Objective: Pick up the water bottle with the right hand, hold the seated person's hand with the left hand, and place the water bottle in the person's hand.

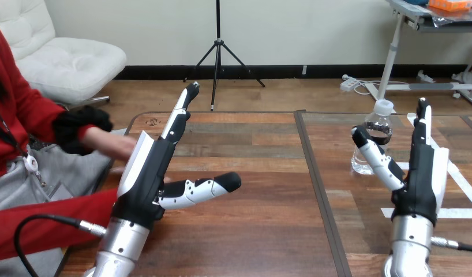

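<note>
- Two robot hands are raised over the bench, both with fingers straight and holding nothing.
- The left robot hand stands on edge over the bench's left part. Its white back faces the person.
- Its fingers stretch forward and away, and its thumb sticks out to the right above the wood.
- The person's hand reaches in from the left over the bench's left edge, just beside the back of the left robot hand. Whether the two touch cannot be told.
- The bottle stands upright on the right part of the bench. It is clear, with a pale cap on.
- The right robot hand is up at the right with its fingers pointing forward. Its thumb spreads to the left and crosses in front of the bottle's lower half.
- The bottle shows in the gap between that thumb and the fingers. Contact cannot be told, and the hand is open, not closed on the bottle.
- White tape lines mark the bench beside and under the right robot hand.
</note>
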Available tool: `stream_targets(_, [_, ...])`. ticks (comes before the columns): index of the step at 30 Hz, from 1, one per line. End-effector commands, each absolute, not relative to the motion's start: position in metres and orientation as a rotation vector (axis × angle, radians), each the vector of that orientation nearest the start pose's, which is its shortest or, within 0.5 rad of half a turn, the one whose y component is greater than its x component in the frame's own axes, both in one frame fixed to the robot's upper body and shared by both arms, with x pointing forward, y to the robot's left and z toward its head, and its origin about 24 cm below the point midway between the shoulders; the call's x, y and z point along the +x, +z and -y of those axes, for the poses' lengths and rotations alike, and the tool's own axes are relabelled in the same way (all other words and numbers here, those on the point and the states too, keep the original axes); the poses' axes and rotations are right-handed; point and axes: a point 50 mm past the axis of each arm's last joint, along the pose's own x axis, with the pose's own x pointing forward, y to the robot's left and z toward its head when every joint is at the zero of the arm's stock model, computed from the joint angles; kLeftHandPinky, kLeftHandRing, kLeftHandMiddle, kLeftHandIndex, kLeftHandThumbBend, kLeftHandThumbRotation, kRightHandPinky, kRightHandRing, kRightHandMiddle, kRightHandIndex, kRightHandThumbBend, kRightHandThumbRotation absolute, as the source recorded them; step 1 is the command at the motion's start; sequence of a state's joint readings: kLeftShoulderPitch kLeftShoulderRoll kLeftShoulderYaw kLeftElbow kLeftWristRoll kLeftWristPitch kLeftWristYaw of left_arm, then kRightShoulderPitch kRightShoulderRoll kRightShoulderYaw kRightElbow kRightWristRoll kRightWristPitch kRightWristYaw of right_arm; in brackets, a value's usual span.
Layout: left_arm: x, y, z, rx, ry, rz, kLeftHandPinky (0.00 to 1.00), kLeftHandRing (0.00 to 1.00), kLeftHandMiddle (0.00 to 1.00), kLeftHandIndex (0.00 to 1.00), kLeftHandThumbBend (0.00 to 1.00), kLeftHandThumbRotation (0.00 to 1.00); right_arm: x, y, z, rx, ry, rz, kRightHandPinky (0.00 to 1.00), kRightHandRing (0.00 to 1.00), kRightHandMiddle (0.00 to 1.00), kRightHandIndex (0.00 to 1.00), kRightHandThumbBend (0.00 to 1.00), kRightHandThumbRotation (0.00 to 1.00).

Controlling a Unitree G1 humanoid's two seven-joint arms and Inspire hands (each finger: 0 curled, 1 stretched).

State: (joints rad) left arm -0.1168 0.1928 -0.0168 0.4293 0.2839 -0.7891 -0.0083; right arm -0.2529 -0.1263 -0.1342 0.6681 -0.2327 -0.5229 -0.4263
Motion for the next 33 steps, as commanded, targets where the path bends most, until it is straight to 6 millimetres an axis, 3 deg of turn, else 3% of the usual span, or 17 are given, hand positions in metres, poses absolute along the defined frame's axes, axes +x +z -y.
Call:
stream_targets(1, [0.264, 0.066, -0.161, 0.463, -0.206, 0.537, 0.97, 1.0, 1.0, 1.0, 1.0, 0.67, 0.305, 0.042, 0.202, -0.28, -0.399, 0.256, 1.0, 1.0, 1.0, 1.0, 1.0, 0.64])
stream_targets(33, [0.27, 0.075, -0.162, 0.603, -0.228, 0.571, 1.0, 1.0, 1.0, 1.0, 1.0, 0.77, 0.318, 0.043, 0.202, -0.321, -0.381, 0.223, 1.0, 1.0, 1.0, 1.0, 1.0, 0.65])
